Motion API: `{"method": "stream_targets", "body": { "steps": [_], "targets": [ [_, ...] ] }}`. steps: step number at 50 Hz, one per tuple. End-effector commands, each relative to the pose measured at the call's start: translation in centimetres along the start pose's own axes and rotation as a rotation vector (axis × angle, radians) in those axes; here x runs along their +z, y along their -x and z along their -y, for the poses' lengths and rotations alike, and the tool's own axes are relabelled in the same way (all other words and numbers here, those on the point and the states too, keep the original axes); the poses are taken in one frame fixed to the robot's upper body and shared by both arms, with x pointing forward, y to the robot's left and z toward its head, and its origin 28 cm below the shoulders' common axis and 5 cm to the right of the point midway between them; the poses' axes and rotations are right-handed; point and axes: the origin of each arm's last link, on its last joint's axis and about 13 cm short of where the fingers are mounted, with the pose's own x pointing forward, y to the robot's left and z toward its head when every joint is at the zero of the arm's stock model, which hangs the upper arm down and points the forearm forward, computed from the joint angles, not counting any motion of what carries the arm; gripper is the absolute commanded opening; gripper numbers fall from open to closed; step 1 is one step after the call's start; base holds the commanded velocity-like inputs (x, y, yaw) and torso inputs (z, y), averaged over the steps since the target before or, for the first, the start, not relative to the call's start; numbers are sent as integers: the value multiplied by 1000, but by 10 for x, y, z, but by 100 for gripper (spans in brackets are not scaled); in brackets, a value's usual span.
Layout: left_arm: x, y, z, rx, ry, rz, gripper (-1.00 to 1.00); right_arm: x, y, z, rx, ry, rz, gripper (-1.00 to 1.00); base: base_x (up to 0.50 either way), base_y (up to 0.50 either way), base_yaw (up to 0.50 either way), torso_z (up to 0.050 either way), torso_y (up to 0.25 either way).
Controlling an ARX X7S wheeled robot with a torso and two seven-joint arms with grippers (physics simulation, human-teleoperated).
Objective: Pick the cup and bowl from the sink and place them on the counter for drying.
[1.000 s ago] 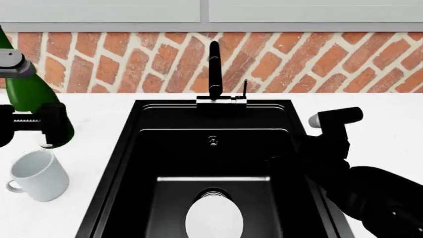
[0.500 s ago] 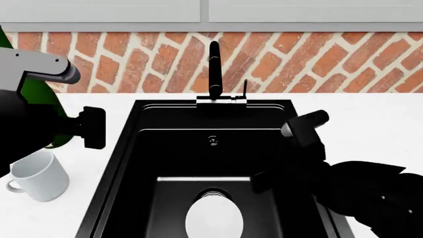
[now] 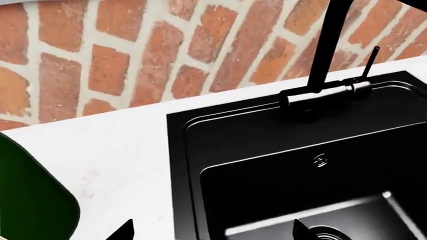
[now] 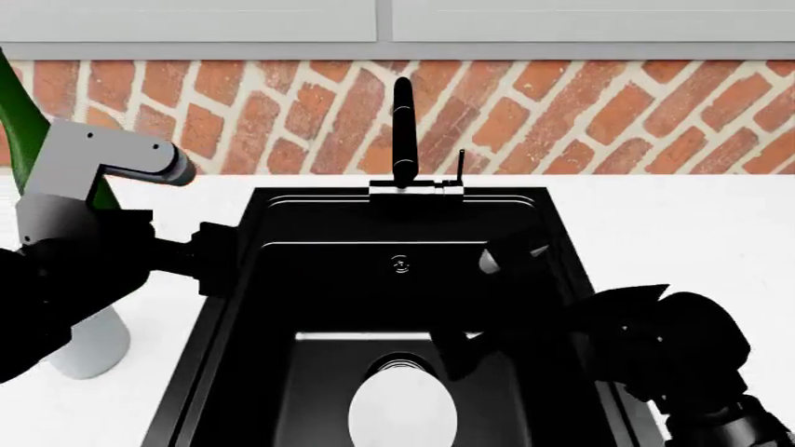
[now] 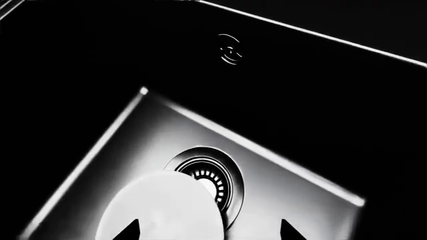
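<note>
The white bowl [image 4: 400,407] lies on the floor of the black sink [image 4: 326,279], partly over the round drain [image 5: 212,176]; it also shows in the right wrist view [image 5: 160,207]. My right gripper [image 4: 455,350] hangs open inside the basin just above the bowl [image 5: 208,231], holding nothing. The white cup [image 4: 95,350] stands on the counter [image 4: 695,233] left of the sink, mostly hidden behind my left arm. My left gripper [image 4: 214,256] is open and empty over the sink's left rim [image 3: 211,232].
A tall green bottle [image 4: 22,121] stands at the far left behind my left arm, also in the left wrist view [image 3: 30,200]. The black faucet [image 4: 403,130] rises at the sink's back edge before the brick wall [image 4: 597,112].
My left arm swung right to the sink's left rim, now covering most of the cup. My right arm moved left and down into the basin, above the bowl.
</note>
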Motion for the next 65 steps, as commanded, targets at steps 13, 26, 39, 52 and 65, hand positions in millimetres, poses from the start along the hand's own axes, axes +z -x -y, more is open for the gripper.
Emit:
{"method": "stream_targets", "body": {
  "steps": [13, 26, 39, 52, 65],
  "targets": [
    [-14, 1, -6, -40, 24, 77, 100, 26, -55, 14, 30, 49, -149, 100, 0, 0, 0, 0, 0],
    [-13, 1, -1, -51, 17, 118, 100, 19, -83, 16, 82, 45, -212, 100, 0, 0, 0, 0, 0],
    [-7, 8, -3, -36, 16, 231, 100, 20, -91, 16, 80, 60, -222, 100, 0, 0, 0, 0, 0],
    [11, 19, -3, -28, -21, 320, 100, 21, -91, 16, 71, 65, -215, 100, 0, 0, 0, 0, -18],
    [7, 22, -5, -38, -42, 313, 100, 12, -97, 12, 107, 77, -234, 100, 0, 0, 0, 3, -89]
  ]
}}
